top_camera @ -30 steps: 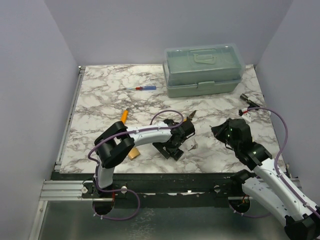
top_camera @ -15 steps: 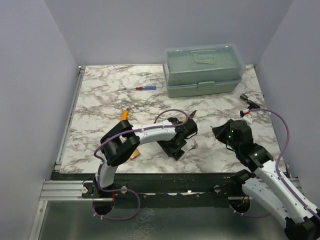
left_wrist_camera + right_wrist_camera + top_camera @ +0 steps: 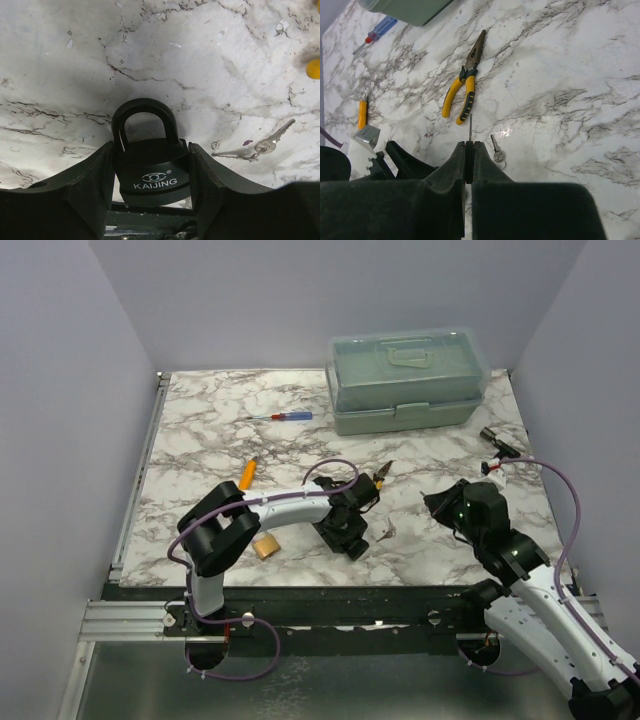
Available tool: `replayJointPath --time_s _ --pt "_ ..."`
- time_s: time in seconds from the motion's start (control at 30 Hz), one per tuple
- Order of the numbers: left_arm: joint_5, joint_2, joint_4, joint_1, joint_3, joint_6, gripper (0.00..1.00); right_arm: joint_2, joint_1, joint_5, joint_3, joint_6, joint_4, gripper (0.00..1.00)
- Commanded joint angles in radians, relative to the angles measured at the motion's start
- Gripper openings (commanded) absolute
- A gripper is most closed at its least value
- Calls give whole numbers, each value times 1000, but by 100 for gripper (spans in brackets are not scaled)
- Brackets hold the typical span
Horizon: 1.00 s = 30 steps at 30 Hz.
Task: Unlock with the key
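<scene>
Currently the key is held in the right gripper's jaws, clear of the black padlock.
Left gripper jaws flank the padlock body; whether they are pinching it I cannot tell.
Right gripper jaws are pressed together.
Key looks light, thin, stiff and slippery. Keep it pinched at the bow.

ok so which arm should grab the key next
neither. the right jaws are already shut on the key. the left jaws are clamped on the black padlock, so that arm's busy
</scene>
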Motion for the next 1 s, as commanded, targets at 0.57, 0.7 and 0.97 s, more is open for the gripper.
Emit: replayJointPath --time_s 0.57,0.7,0.97 --pt "101 -459 281 276 -327 328 0 13 2 -833 -124 -97 535 0" --pt "121 -542 309 308 -348 364 0 39 2 -921 -160 -69 676 0" --pt "143 -689 340 408 -411 291 0 111 57 -894 -173 -39 827 0"
